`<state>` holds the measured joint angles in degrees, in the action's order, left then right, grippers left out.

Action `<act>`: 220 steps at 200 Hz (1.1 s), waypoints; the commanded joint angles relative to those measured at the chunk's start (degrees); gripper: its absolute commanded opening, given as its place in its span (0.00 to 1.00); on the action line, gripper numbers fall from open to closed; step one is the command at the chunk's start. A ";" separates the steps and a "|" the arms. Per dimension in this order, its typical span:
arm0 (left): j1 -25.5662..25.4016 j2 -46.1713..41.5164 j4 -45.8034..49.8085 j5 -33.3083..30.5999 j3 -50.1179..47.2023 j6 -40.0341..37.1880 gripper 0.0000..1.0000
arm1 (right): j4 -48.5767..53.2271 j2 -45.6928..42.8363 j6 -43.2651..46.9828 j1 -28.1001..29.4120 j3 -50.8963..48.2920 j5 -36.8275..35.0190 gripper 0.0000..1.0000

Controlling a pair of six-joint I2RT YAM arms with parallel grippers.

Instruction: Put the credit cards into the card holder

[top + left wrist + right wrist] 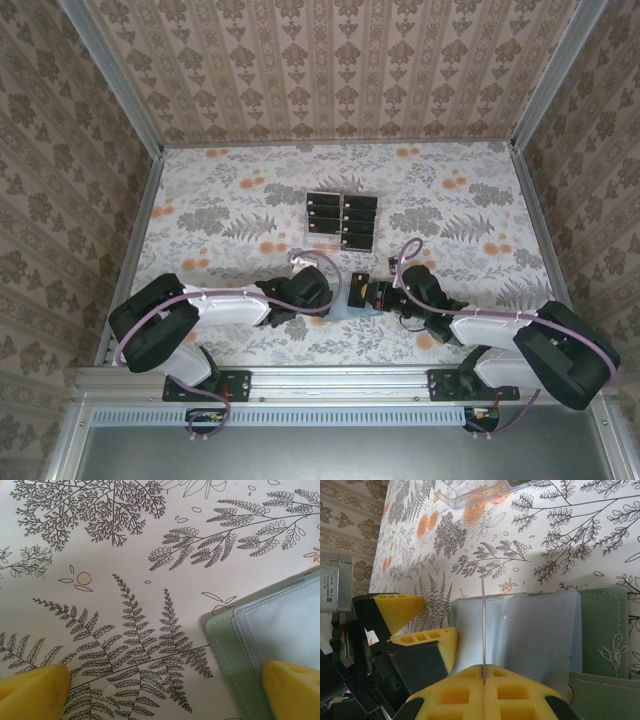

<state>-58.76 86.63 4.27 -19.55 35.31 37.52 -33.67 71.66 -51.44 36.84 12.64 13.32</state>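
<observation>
Fingertips of right gripper [484, 672] clamped shut on one credit card [483, 625], edge-on, long axis aimed straight ahead over clear sleeve [530, 630] of card holder [602, 630], open flat just beneath. Left gripper [162, 692] spread wide, empty, one tip above holder's corner. Right arm better placed for insertion.

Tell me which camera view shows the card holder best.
The right wrist view: the card holder lies open, its green cover and clear sleeves plain to see. The left wrist view shows one corner of it at the frame's edge. The top external view shows a small pale patch of it.
</observation>
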 commanded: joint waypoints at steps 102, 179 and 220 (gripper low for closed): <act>1.25 2.67 5.10 -1.83 -2.29 -0.08 1.00 | -5.42 3.89 -1.27 1.39 -1.04 0.07 0.00; 1.15 2.77 5.24 -1.90 -2.31 0.18 1.00 | -8.20 7.02 -1.95 1.48 -0.76 1.27 0.00; 1.17 2.76 5.30 -1.94 -2.33 0.21 1.00 | -9.84 7.71 -2.28 1.50 -0.87 1.83 0.00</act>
<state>-58.76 86.65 4.23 -19.57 35.27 37.54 -40.95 78.76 -52.99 37.93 12.51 13.98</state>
